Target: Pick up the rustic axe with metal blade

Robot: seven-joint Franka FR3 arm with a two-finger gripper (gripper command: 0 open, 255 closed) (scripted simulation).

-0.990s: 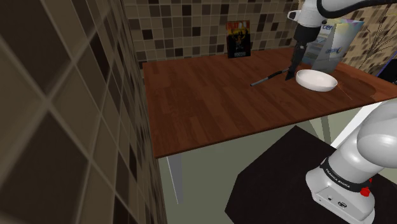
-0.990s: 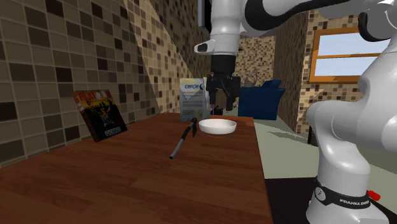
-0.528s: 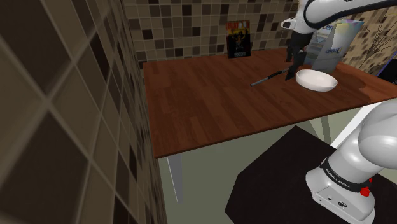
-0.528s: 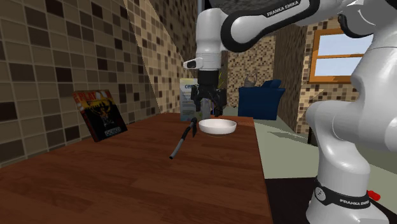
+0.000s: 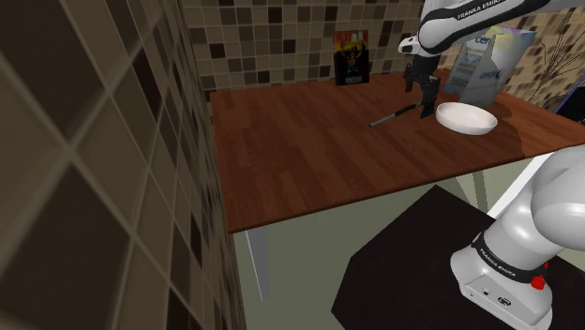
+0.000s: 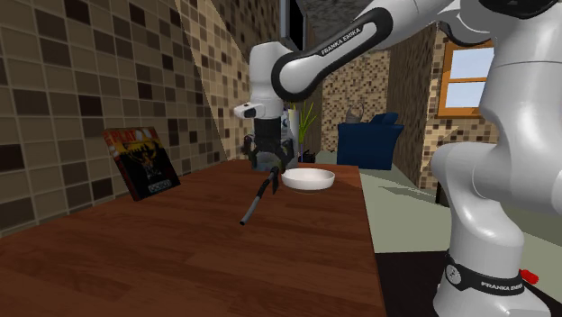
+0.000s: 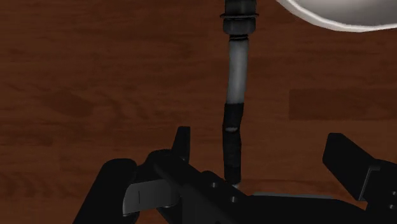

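The axe, slim, grey and black, lies flat on the wooden table, at nine o'clock from the white bowl in the shoulder view. The gripper hangs just above it with fingers spread wide (the handle lies between them, untouched).

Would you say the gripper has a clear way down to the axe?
Probably yes: the open gripper hangs above the axe with nothing between them; the white bowl sits clear beside its end.
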